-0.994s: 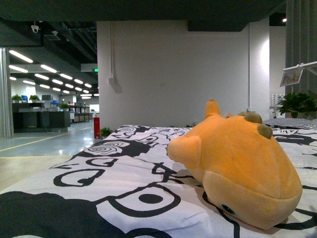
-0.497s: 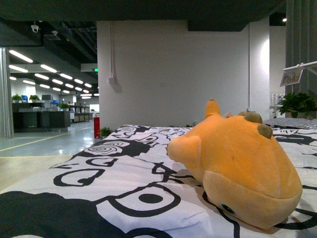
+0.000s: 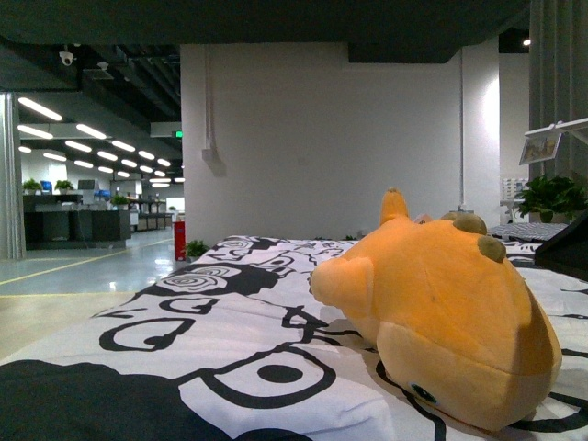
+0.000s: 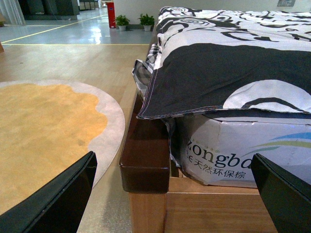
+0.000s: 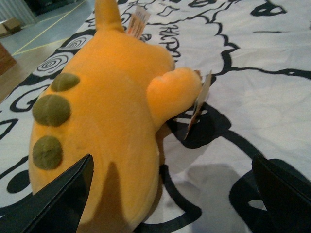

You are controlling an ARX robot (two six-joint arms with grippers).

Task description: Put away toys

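The toy (image 3: pixel 441 322) is an orange-yellow plush animal lying on a black-and-white patterned bedspread (image 3: pixel 230 322), its paler snout and small dark eye towards the camera. The right wrist view shows its back (image 5: pixel 107 121) with three olive spots, a stubby limb and a paper tag (image 5: pixel 197 104). My right gripper (image 5: pixel 175 204) is open just above the bedspread, one finger (image 5: pixel 63 199) over the toy's side and the other (image 5: pixel 284 194) over bare cloth. My left gripper (image 4: pixel 175 199) is open and holds nothing, off the bed facing its corner.
A dark part of my right arm (image 3: pixel 568 246) shows at the right edge. Ahead of the left gripper stand the wooden bed frame (image 4: pixel 146 160), a printed box (image 4: pixel 228 155) under the hanging cover, and a round orange rug (image 4: pixel 43 126). A white wall (image 3: pixel 322 138) stands beyond the bed.
A dark part of my right arm has come into the front view at the right edge and throws a shadow on the toy. The toy has not moved.
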